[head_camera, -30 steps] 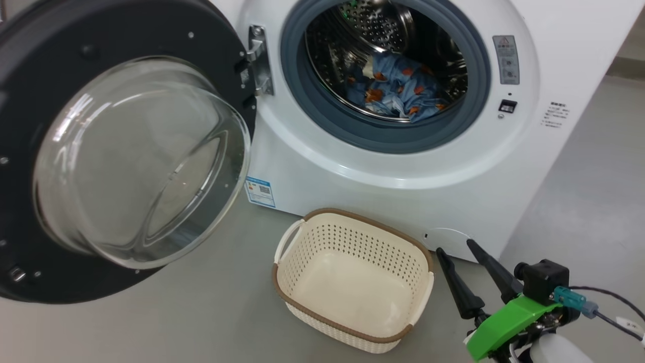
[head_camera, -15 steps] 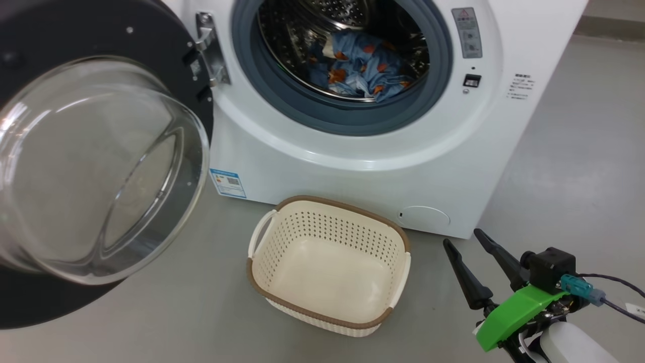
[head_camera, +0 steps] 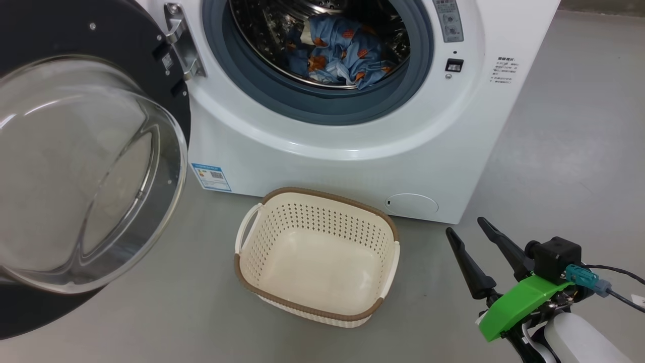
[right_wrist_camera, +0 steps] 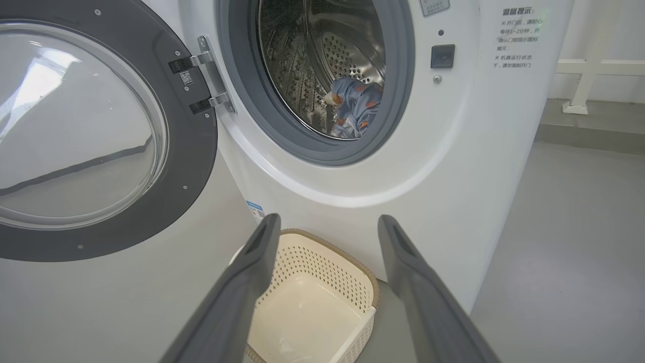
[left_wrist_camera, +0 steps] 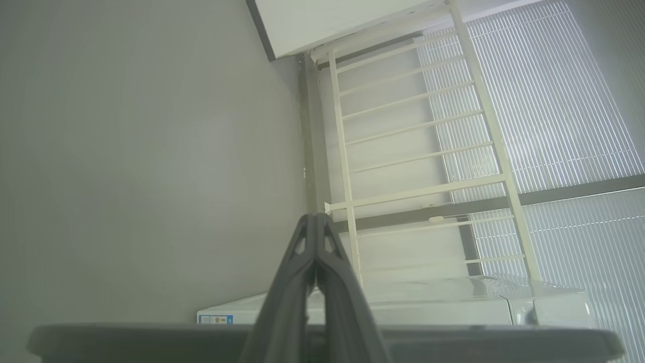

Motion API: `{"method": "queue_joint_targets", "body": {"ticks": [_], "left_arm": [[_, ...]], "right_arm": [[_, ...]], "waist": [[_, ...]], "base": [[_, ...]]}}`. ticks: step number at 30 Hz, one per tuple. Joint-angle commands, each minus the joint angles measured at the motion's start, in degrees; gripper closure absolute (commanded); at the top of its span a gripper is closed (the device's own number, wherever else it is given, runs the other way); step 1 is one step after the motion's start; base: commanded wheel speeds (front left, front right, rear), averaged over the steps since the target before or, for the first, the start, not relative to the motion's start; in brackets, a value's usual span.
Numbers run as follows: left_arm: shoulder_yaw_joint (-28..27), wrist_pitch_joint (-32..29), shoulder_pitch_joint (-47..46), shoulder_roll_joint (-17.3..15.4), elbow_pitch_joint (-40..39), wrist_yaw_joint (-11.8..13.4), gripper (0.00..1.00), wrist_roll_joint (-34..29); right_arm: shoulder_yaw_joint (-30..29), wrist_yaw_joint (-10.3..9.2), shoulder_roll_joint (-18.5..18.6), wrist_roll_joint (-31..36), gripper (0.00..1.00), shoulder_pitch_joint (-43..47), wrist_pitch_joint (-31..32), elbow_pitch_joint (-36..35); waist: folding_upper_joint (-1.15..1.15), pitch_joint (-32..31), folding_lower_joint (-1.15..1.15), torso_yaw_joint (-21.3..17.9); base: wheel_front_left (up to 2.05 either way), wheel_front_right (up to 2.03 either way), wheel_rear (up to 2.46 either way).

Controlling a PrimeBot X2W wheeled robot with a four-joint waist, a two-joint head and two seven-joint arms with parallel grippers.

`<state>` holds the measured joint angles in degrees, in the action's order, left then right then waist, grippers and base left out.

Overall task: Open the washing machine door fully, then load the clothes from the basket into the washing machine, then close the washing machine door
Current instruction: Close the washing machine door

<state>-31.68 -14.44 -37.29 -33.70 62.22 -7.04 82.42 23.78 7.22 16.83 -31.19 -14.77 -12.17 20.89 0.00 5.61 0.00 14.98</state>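
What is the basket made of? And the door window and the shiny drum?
Basket: probably plastic, matte cream, with moulded holes and a brown woven-look rim. Door window: clear and glossy with bright reflections, likely glass, maybe clear plastic. Drum: shiny silver metal, probably steel, punched with small holes.

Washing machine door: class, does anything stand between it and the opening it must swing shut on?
Nothing visible does. The clothes lie inside the drum. The basket sits on the floor before the washing machine, apparently under the door's sweep.
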Motion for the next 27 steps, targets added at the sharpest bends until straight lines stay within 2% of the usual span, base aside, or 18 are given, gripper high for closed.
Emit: {"method": "queue_joint_targets", "body": {"ticks": [1,6,10,16,27], "left_arm": [[-0.5,-2.0,0.8,-4.0,-0.9,-0.4,1.00,0.4],[0.7,-8.5,1.6,-3.5,-1.1,-0.4,1.00,1.4],[2.1,-16.0,3.1,-2.9,-1.6,-0.4,1.00,2.2],[3.3,-21.9,5.7,-2.4,-4.5,-0.4,1.00,2.7],[4.8,-37.0,12.8,1.2,-15.6,-0.4,1.00,6.8]], "right_arm": [[0.4,0.26,0.5,1.0,0.00,-0.6,-0.2,-1.5],[-0.1,0.26,-0.2,1.1,0.00,-0.2,-0.3,-1.3],[-0.2,0.26,-0.7,1.0,0.00,0.2,-0.6,-0.9],[-0.2,0.26,-1.4,0.6,0.00,0.8,-1.2,-0.3],[0.0,0.26,-3.1,-0.8,0.00,1.7,-2.4,1.3]], "waist": [[0.00,0.0,0.00,0.1],[0.00,-0.7,0.00,0.7],[0.00,-1.8,0.00,1.2],[0.00,-3.2,0.00,1.9],[0.00,-5.7,0.00,2.7]], "base": [[0.00,0.00,0.00],[0.00,0.00,0.00],[0.00,0.00,0.00],[0.00,0.00,0.00],[0.00,0.00,0.00]]}}
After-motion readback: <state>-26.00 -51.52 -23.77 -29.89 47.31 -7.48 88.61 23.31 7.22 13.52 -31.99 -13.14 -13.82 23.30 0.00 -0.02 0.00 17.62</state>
